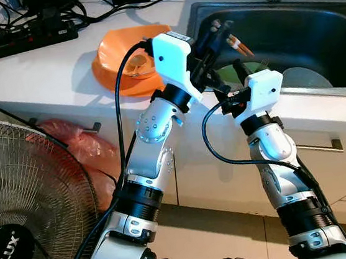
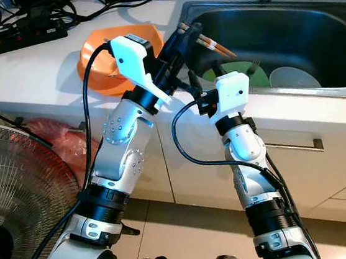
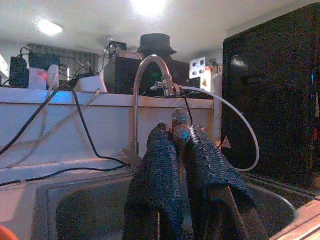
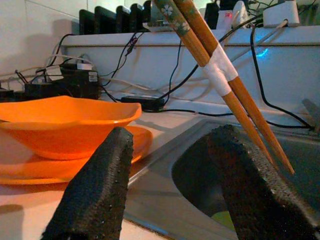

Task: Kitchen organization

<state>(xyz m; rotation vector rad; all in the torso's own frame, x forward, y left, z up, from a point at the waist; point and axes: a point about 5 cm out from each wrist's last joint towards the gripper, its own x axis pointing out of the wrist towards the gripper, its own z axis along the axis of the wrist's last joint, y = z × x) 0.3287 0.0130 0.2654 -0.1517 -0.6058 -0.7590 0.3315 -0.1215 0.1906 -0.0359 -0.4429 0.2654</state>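
Note:
My left gripper [image 1: 211, 39] is shut on a pair of brown chopsticks [image 1: 239, 45] bound with white tape, held tilted over the left end of the steel sink [image 1: 343, 88]. In the left wrist view the fingers [image 3: 160, 165] clamp the chopstick ends [image 3: 180, 127]. My right gripper [image 1: 229, 78] hovers open at the sink's front rim just below the chopsticks [image 4: 220, 75], nothing between its fingers [image 4: 100, 190]. An orange bowl [image 1: 130, 59] on an orange plate sits on the counter left of the sink. A green plate [image 1: 252, 68] and a pale plate [image 1: 308, 78] lie in the basin.
A standing fan [image 1: 25, 202] is close on my left. A red plastic bag [image 1: 81, 146] hangs on the cabinet front. A black power strip [image 1: 31, 36] with cables lies at the back of the counter. The faucet [image 3: 150, 65] rises behind the sink.

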